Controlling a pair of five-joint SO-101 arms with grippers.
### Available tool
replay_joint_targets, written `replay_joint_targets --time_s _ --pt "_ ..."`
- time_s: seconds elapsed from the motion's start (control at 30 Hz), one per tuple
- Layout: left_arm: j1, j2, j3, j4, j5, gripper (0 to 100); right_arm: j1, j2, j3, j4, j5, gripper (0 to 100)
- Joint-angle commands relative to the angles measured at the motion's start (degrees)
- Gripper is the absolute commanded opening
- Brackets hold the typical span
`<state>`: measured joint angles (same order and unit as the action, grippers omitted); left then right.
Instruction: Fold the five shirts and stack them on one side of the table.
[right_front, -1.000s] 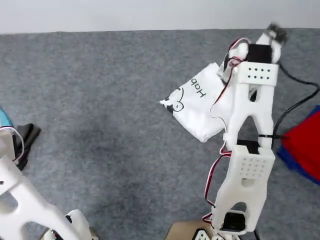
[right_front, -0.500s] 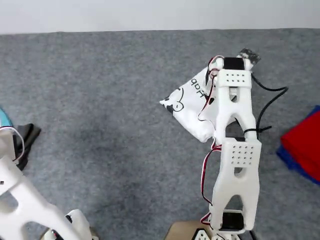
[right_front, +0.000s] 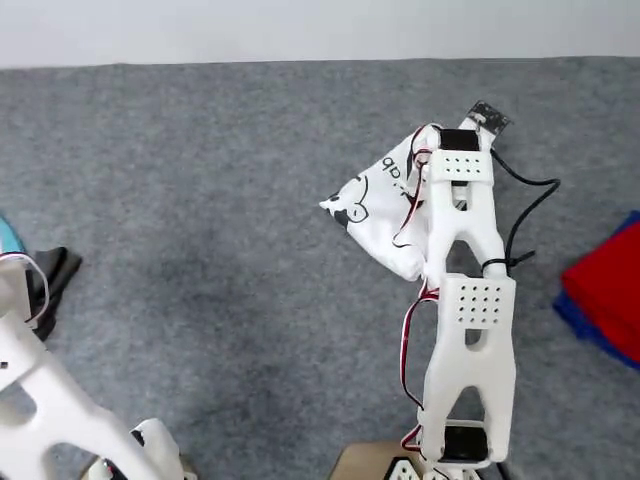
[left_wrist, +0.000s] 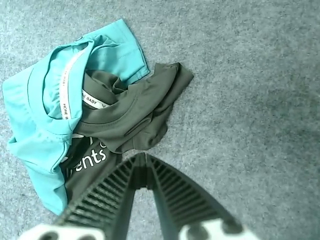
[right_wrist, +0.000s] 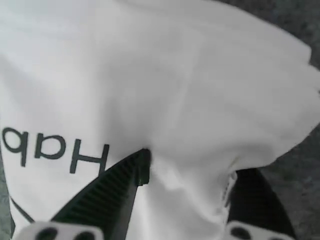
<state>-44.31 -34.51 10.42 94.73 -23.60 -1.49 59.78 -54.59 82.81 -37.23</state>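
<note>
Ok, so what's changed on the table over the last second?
The right arm swung left and pulled back a little, bringing its tool down onto the white shirt. A ridge of cloth now sits between its open jaws. The white shirt itself hasn't shifted. The left arm and the red shirt stayed where they were.

The bench (right_front: 220, 200) is being shown as a grey, felt-like surface. A crumpled white shirt (right_front: 385, 215) with dark print is being carried right of its middle. At the right edge a blue shirt (right_front: 572, 312) is being overlaid by a red shirt (right_front: 610, 290). At the left edge a teal shirt (left_wrist: 45, 100) and a dark grey shirt (left_wrist: 135, 115) are being borne, overlapping and unfolded.
</note>
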Motion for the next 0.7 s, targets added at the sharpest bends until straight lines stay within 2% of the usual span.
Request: replay_joint_targets --time_s 0.0,0.17,0.3,0.43,0.67 --pt "0.09 -1.05 -0.31 0.44 -0.26 1 -0.92 0.66 0.53 0.84 0.79 16.2" --pt "0.09 -1.23 -0.31 0.44 -0.26 1 -0.57 -2.42 0.53 2.42 3.96 0.2" --pt "0.09 -1.32 -0.31 0.44 -0.26 1 -0.31 -6.99 0.53 6.55 5.54 0.9" --pt "0.00 -1.32 -0.48 0.44 -0.26 1 1.54 -12.79 0.53 10.86 10.20 0.9" --pt "0.00 -1.32 -0.48 1.23 -0.26 1 8.75 -21.67 0.53 18.95 17.58 0.9"
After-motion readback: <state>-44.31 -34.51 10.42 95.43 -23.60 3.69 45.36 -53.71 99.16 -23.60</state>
